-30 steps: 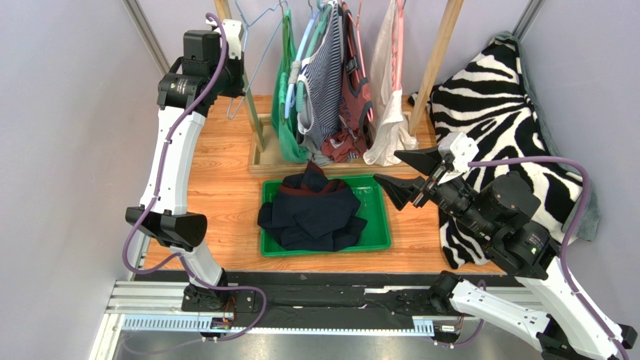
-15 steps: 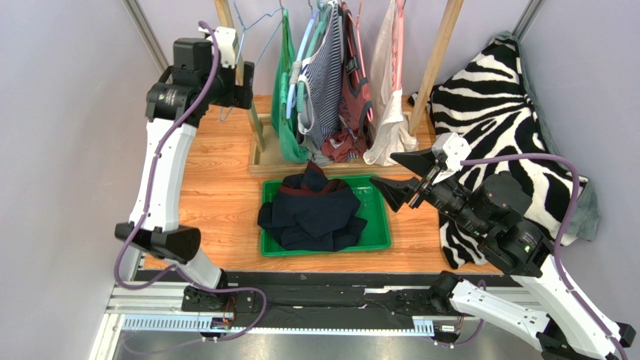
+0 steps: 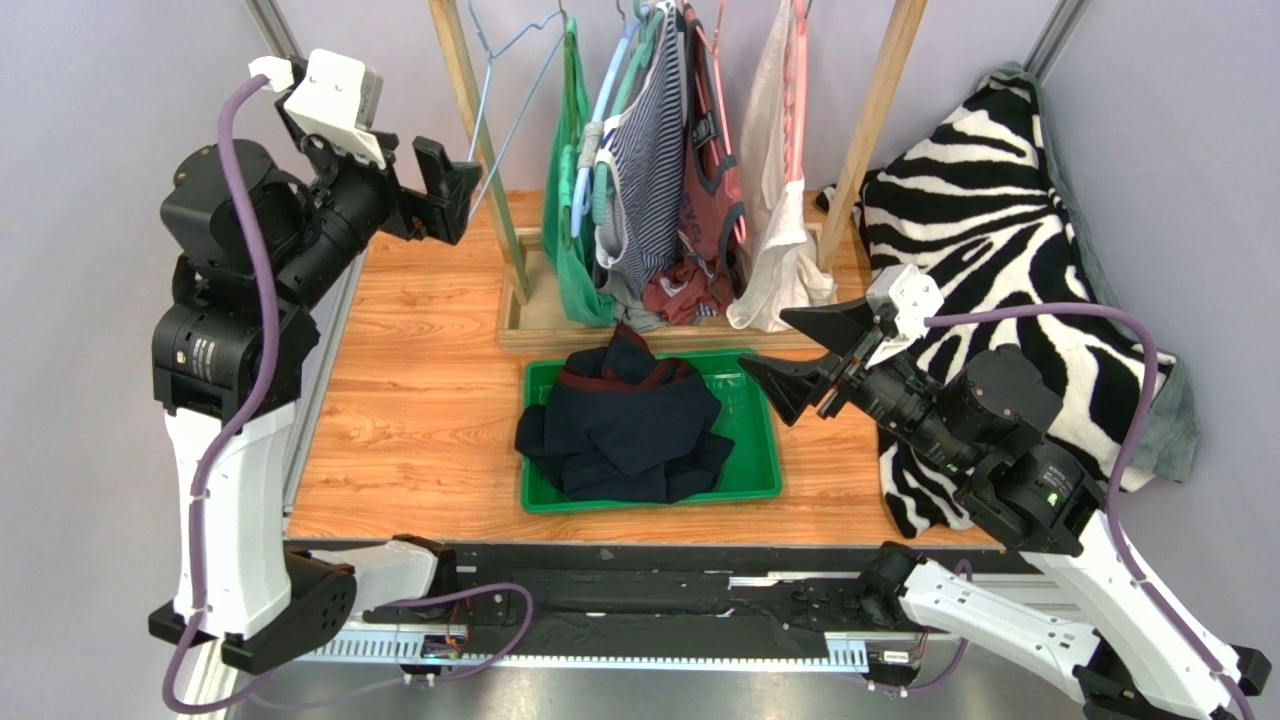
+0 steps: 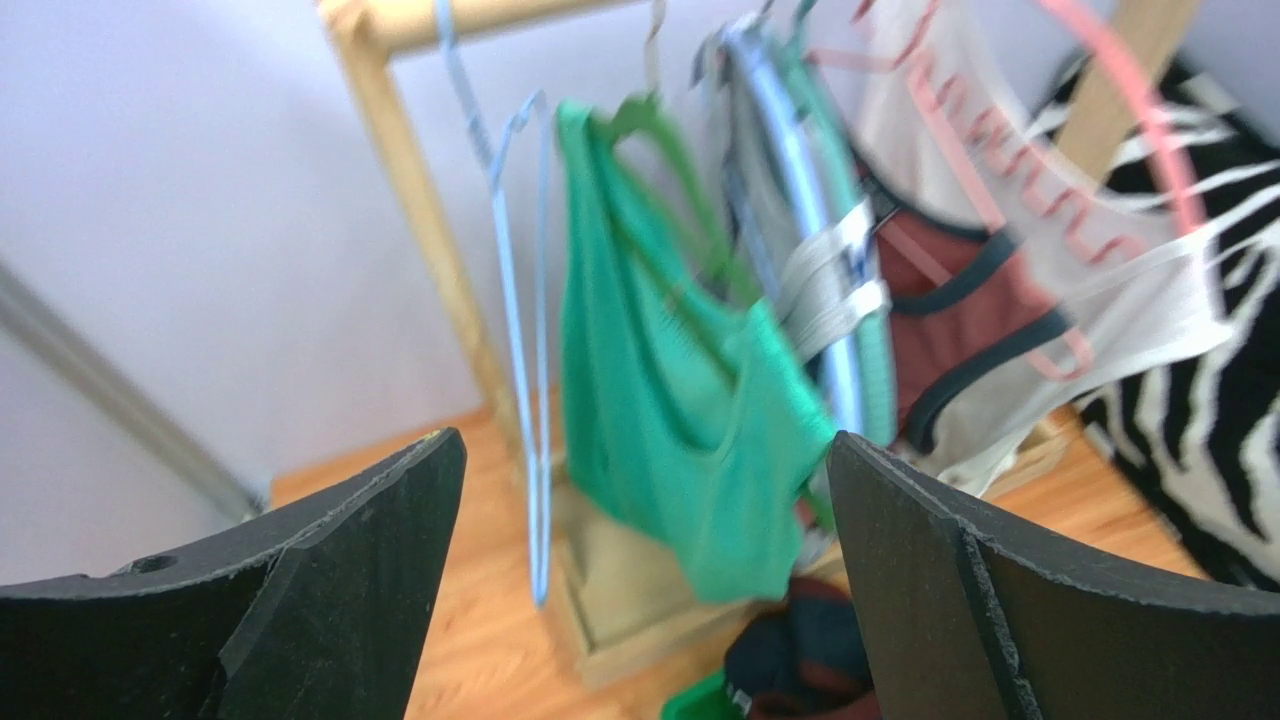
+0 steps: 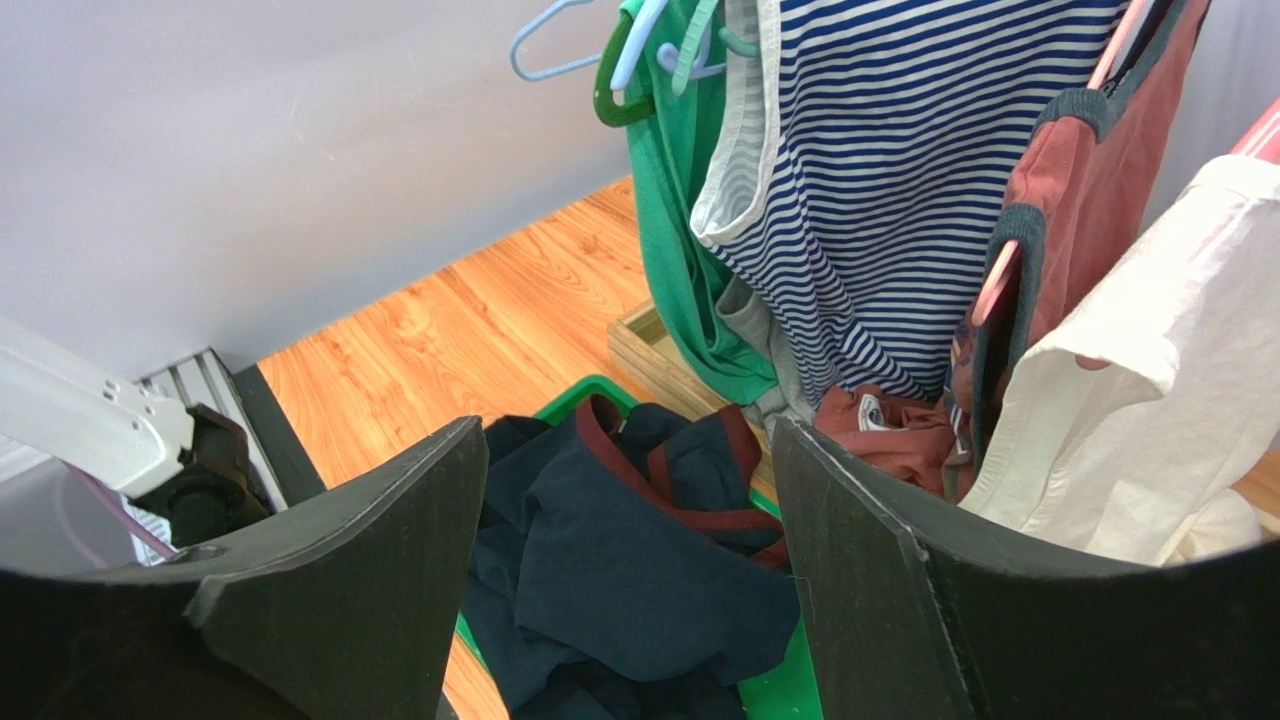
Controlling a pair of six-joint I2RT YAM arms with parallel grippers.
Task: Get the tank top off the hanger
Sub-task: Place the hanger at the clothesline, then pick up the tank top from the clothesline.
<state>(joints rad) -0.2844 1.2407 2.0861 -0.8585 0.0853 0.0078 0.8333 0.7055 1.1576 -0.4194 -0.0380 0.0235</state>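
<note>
**Both tools open, tops on the rack**

Left tool (image 3: 425,180) raised at the far left, jaws wide apart, gripping nothing, aimed toward the wooden rack (image 3: 478,135). Just right of it on the rail, a blue hanger (image 4: 540,480), then a green top (image 3: 571,225) on a green hanger (image 5: 609,93); tool apart from both. Farther right along the rail: a striped top (image 3: 649,150), a maroon top (image 3: 706,165) and a white top (image 3: 774,195), all hanging, pressed side by side, hems reaching the rack's base. Cannot tell which of the four counts as the tank top. Left wrist view blurred.

Right tool (image 3: 769,342) lower, at the right, jaws likewise spread, gripping nothing, high above the green bin (image 3: 759,450) and the white top's hem. In the bin, a heap of dark clothes (image 3: 624,428) with maroon trim. On the table (image 3: 406,390), bin near and centre, rack just behind it. At the far right, a zebra cloth (image 3: 992,210) draped down toward the near edge.
</note>
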